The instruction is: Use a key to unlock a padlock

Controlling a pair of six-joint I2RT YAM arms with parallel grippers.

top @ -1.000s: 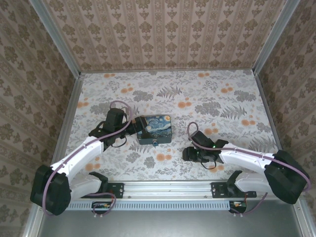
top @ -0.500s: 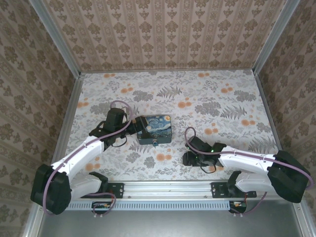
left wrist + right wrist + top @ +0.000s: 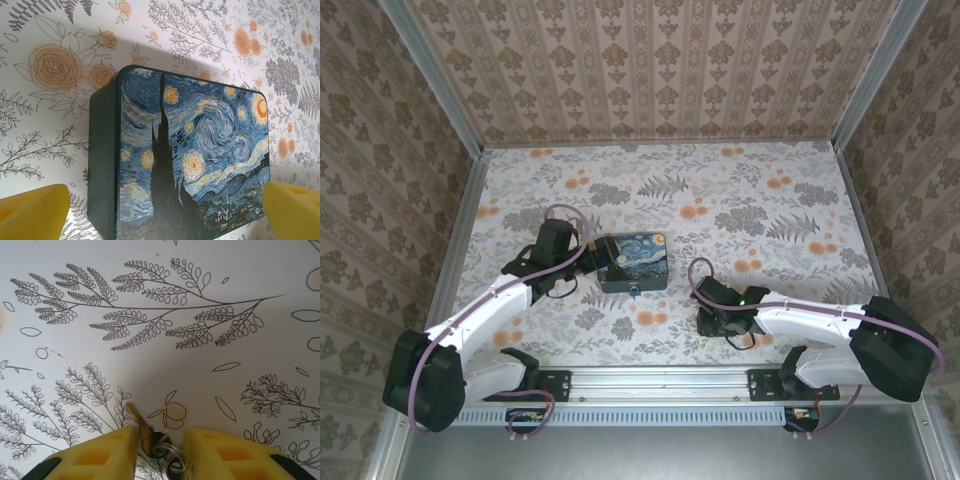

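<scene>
One box (image 3: 633, 260) sits left of centre on a floral table (image 3: 740, 190). Open surface runs from the box to papered walls (image 3: 650, 70) on three sides. One tiny blue padlock (image 3: 636, 290) sits at the box's near side. The left gripper (image 3: 590, 258) is spread wide at the box's left end. One key (image 3: 141, 426) lies flat on a ring (image 3: 169, 452), right of the box and nearer the arm bases. Its blade points away from the right gripper (image 3: 160, 432). That gripper's fingers stand close either side of the key's head; whether they pinch it cannot be told.
</scene>
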